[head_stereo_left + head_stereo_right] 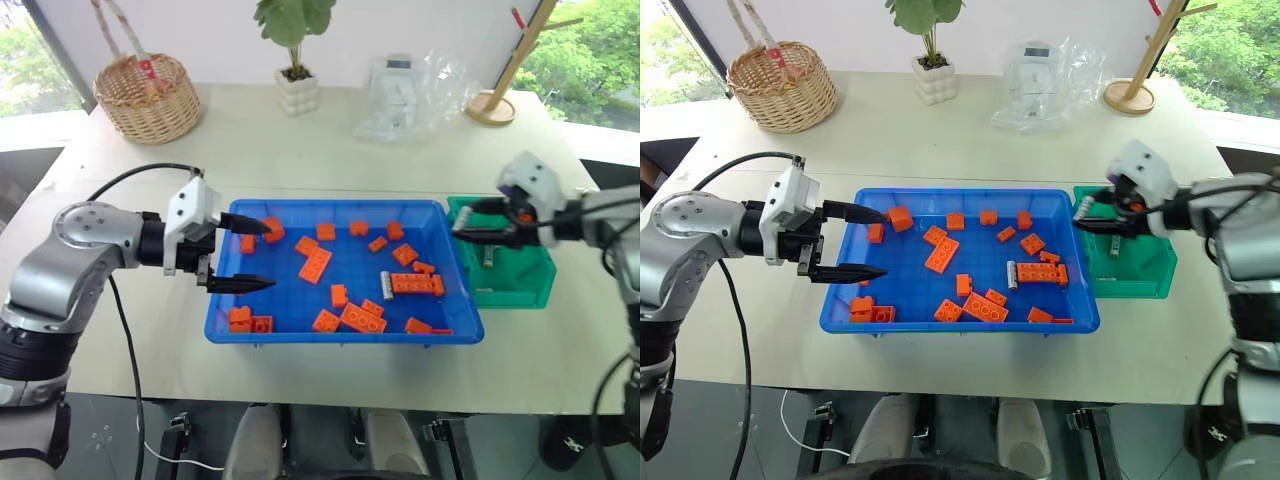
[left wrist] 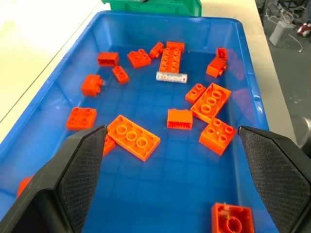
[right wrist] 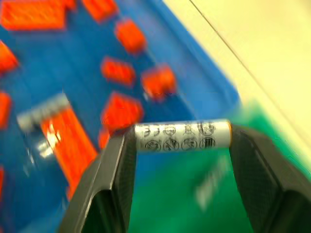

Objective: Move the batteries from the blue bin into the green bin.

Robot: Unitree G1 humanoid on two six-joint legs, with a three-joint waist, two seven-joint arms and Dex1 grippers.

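battery in the right fingers, nearly over the green bin

the right gripper (image 3: 182,141) has its two black fingers (image 3: 114,167) partly closed on a battery (image 3: 182,136), held crosswise end to end between the pads. in this right wrist view the held battery hangs just where blue gives way to green, so it sits about over the shared edge of the two bins. a second battery (image 3: 43,112) lies on the blue floor beside a long orange brick (image 3: 65,141).

in the left eye view the right gripper (image 1: 470,228) is above the far-left corner of the green bin (image 1: 520,285), which stands just beside the right wall of the blue bin (image 1: 345,335). something pale and slim already stands in the green bin, likely a battery, though it is too small to be sure. the left gripper (image 1: 255,255) hovers over the left end of the blue bin with its fingers wide apart, holding nothing.

the left wrist view looks along the blue bin: orange bricks (image 2: 133,138) scattered about, and one battery (image 2: 171,76) lying flat against the end of a long brick toward the far end.

to do this step well, i judge the right hand should carry further in over the green bin's middle before letting go, since a release right at the rim could bounce the battery back into the blue bin or onto the table. lowering into the box first, then opening fully, should stop the round battery from rolling off. the battery left in the blue bin comes next.
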